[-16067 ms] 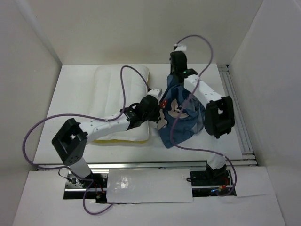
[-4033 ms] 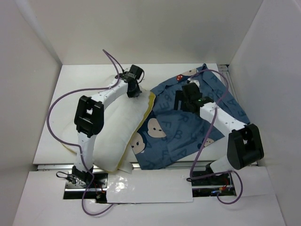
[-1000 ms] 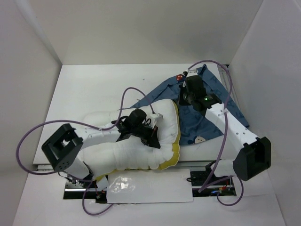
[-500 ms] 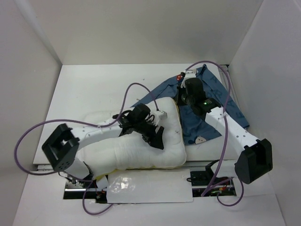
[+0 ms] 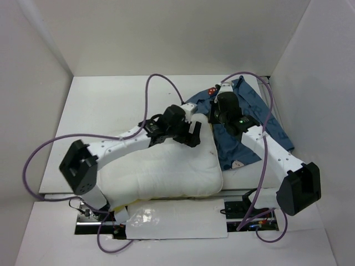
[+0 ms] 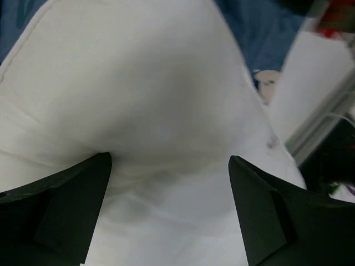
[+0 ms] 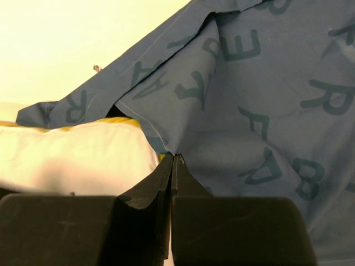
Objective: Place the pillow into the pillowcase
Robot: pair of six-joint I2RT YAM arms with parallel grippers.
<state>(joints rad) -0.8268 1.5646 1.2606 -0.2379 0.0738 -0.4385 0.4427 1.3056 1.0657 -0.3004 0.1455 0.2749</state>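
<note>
The pillowcase (image 7: 277, 83) carries the only readable print: single capital letters scattered in darker blue over the blue cloth. In the right wrist view they lie turned at odd angles, and R, A, F, B and E can be made out. From overhead they are too faint to read.

Bright, even light from overhead, soft shadows; wrist views go blurry up close, pillow (image 6: 166, 83) nearly blown out.
</note>
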